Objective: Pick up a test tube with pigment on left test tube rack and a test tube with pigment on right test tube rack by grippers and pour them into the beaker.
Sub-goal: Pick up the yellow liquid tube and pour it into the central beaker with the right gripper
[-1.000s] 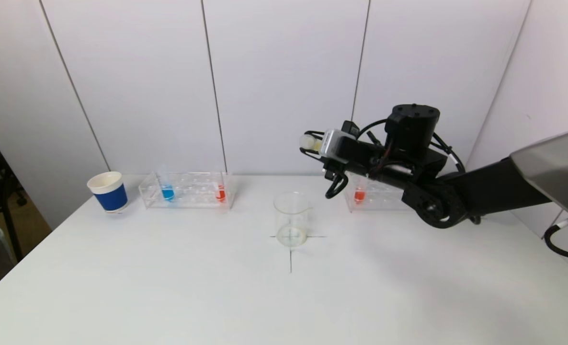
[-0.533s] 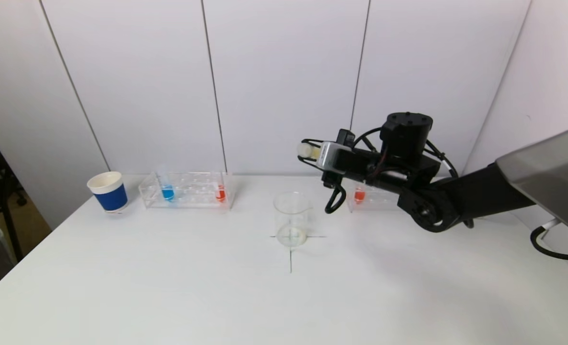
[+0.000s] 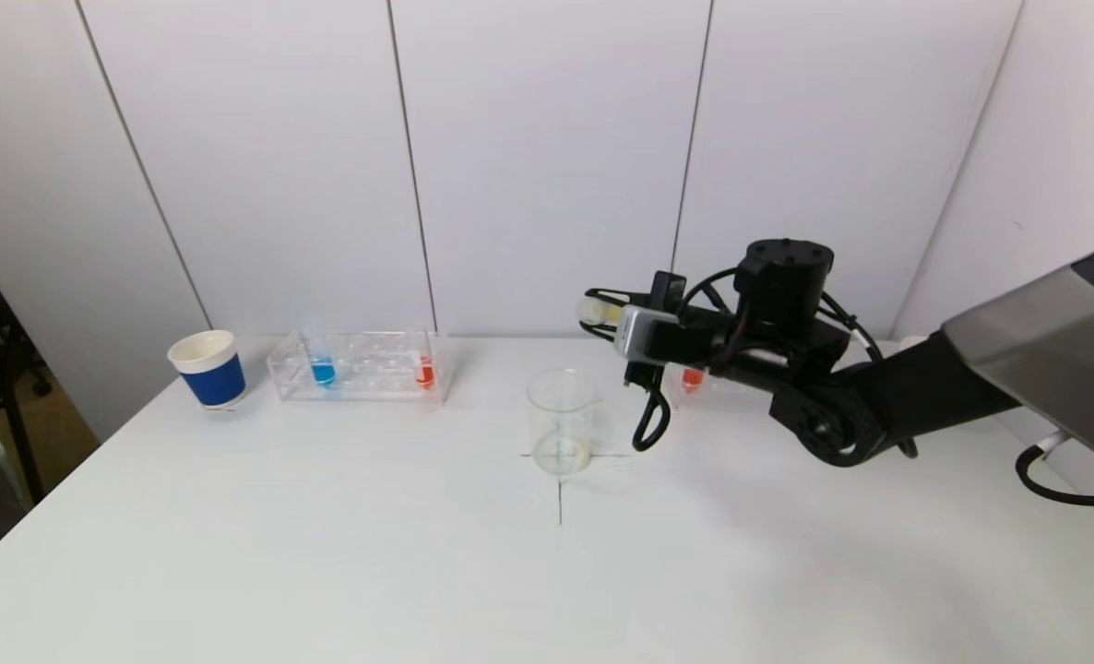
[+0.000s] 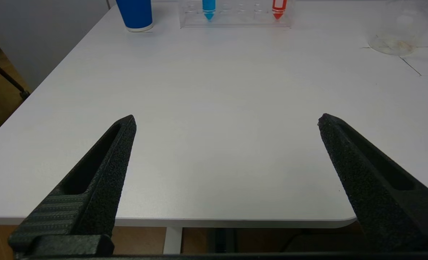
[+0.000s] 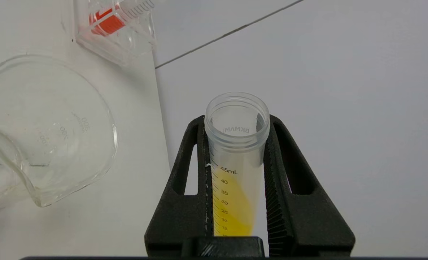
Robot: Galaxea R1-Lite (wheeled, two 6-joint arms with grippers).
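The right gripper (image 3: 600, 314), jaws clamped on the yellow tube (image 5: 235, 169), has dropped lower beside the beaker (image 3: 562, 421), tube nearly level; pouring looks imminent. Left gripper (image 4: 226, 144) idles, jaws apart.

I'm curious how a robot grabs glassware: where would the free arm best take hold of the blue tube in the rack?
Likely the blue tube is best gripped by its upper part, from above: it stands upright in the left rack, whose walls enclose the lower half. The open left gripper could close across it.
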